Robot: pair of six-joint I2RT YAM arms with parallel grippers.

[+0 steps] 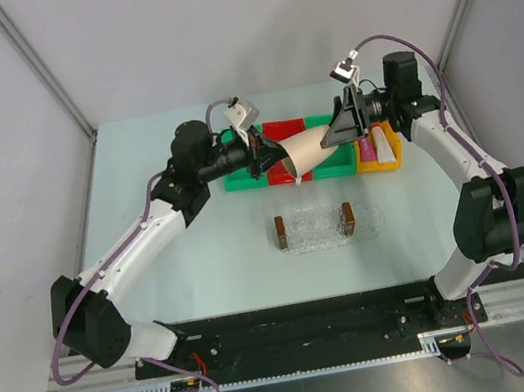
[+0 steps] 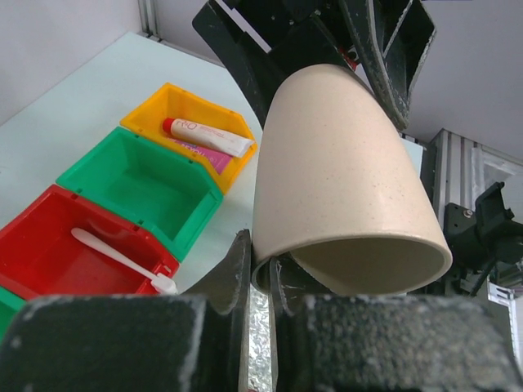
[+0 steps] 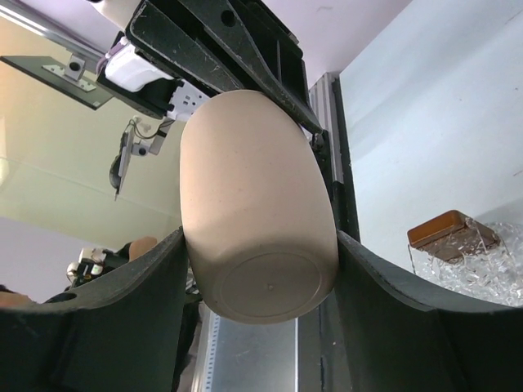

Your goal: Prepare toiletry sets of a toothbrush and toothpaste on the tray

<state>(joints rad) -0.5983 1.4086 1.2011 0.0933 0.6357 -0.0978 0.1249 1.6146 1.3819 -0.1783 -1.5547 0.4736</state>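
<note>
A beige cup (image 1: 307, 152) is held up in the air above the bins by both arms at once; it is tipped over on its side. The rim of the cup is pinched by the left pincer (image 2: 261, 269), and its two fingers are pressed tight on that rim with only the thin wall between them. The round body of the cup, near its bottom, is held by the right pincer (image 3: 260, 237); its fingers are spread wide and are touched by the cup on both sides. The toothbrush (image 2: 122, 261) is seen leaning in the red bin (image 2: 49, 253), with its head sticking out over the front wall. The toothpaste (image 2: 206, 157) is seen in the yellow bin (image 2: 176, 94), at the far right end of the row; a white tube (image 2: 211, 136) with a red cap is laid on top of it. A green bin (image 2: 139, 180) is set between the red bin and the yellow one. The tray (image 1: 368, 221) is set on the worktop (image 1: 202, 257), nearer to the arm bases than the bins and well apart from them; a brown block is seen at each short end.
</note>
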